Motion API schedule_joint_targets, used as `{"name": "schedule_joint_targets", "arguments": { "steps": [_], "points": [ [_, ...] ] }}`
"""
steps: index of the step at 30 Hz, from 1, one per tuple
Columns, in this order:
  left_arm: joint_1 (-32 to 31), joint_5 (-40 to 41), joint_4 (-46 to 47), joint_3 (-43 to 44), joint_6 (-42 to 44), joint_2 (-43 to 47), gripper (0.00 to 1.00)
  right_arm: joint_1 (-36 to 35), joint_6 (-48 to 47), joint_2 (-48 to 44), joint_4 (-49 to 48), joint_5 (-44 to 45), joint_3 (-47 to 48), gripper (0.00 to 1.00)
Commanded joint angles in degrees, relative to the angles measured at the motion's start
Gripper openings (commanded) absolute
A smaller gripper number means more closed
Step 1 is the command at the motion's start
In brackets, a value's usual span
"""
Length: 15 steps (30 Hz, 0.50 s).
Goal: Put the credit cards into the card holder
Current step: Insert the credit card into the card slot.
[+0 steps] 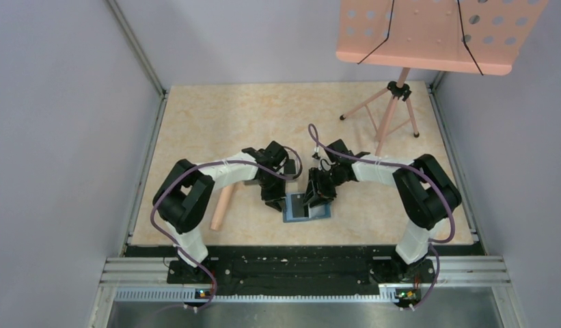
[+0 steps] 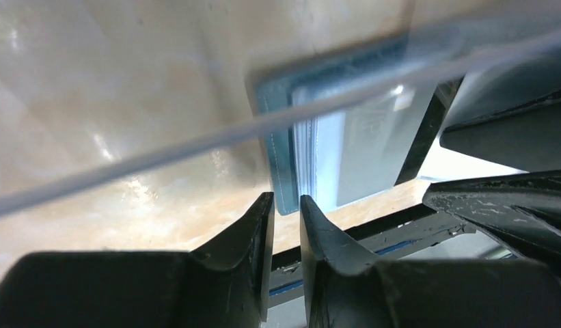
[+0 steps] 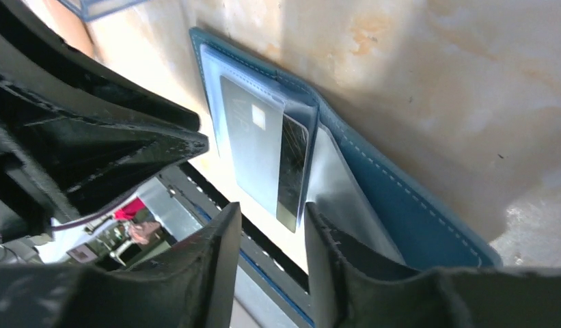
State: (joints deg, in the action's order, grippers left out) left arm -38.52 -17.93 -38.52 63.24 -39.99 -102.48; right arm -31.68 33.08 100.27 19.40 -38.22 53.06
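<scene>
Found dark card (image 3: pixel 292 171) tucked partway into the clear sleeve (image 3: pixel 236 72) of the open wallet (image 3: pixel 400 198), flat on the table (image 3: pixel 434 68). Pokes one long side out just ahead of the right gripper (image 3: pixel 272 219) tips, a shade toward the right-hand finger. Lies with long axis pointing straight away from those tips, toward the wallet's far edge. Shows a paler patch alongside under the sleeve; cannot tell whether second card or glare.

Saw right gripper fingers parted a little, with nothing between. Saw left gripper (image 2: pixel 286 212) off at the wallet's corner, to the side of the card, fingers narrowly parted, gripping nothing visible.

Judged nearer and in line: right gripper. Probably calls for a push across the card's width, away from the wallet's middle, deeper into the sleeve. Risks skewing the card or sliding the whole wallet along the table.
</scene>
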Motion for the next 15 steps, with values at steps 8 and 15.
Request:
{"name": "schedule_joint_targets", "arguments": {
  "steps": [8,15],
  "points": [
    [0.1,-2.2,0.3,1.6,0.1,6.1,0.34,-1.1,-1.8,-1.2,1.1,0.6,0.9,0.49],
    [1.0,-8.4,9.4,-2.3,-4.3,6.6,0.37,-1.2,-0.7,1.0,-2.3,-1.8,0.9,0.41]
  ]
}}
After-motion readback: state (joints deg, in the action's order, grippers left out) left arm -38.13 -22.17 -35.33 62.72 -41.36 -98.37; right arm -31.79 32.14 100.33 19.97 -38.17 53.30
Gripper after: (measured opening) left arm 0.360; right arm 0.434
